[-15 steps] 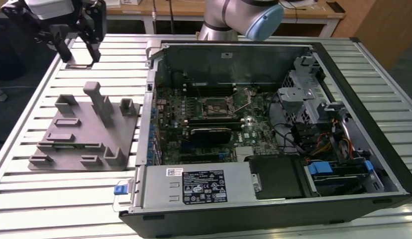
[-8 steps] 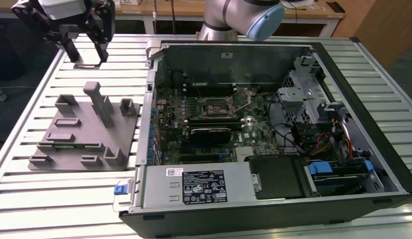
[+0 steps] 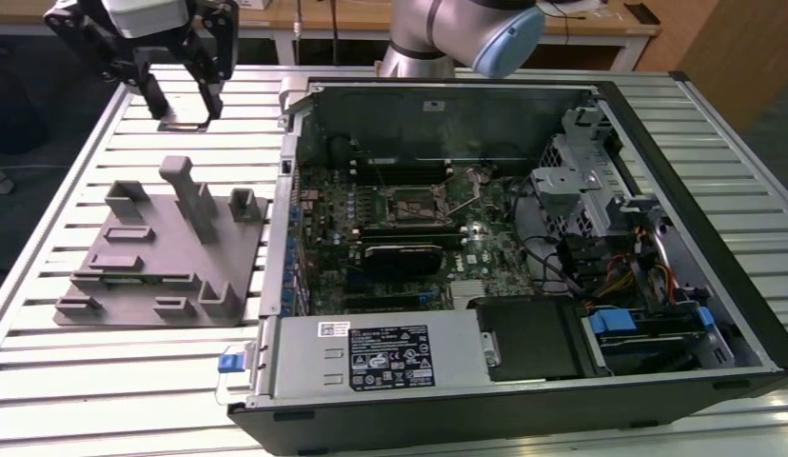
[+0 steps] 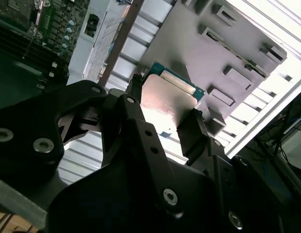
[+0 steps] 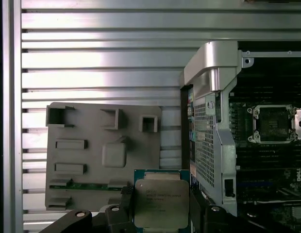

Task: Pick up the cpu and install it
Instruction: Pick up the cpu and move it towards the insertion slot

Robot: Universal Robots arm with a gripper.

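Open desktop computer lying on its side on a slatted metal surface (image 3: 64,381), with a robot arm at the far side.

(a) The hand (image 3: 185,107), seen in the exterior view towards that view's upper left, hangs above the surface beyond the grey fixture (image 3: 140,276). Its two black fingers (image 5: 125,196) are closed on opposite edges of the cpu (image 5: 161,206), gripping it flat. In the first wrist view the silvery lid faces the camera and carries several lines of small dark print. A green rim frames the lid. In the second wrist view the cpu (image 4: 170,99) is clamped between the fingers, with the fixture and the surface behind it.

(b) The fixture is a flat grey plate with upright posts and shallow rectangular pockets. A narrow green strip (image 5: 87,185) lies in the pocket towards the near side in the exterior view.

(c) The computer case (image 3: 699,124) holds a motherboard (image 3: 330,205). Its socket (image 3: 413,200) is a metal frame around a dark square centre, well apart from the held cpu. A black rectangular block (image 3: 401,255) sits just beside the socket. A metal drive cage (image 3: 584,181) and coloured cables (image 3: 622,276) fill the exterior view's right side.

(d) The grey power supply (image 3: 305,367) bears one small white label and one larger black label (image 3: 391,359) with white print. A blue clip (image 3: 231,362) sits at its corner.
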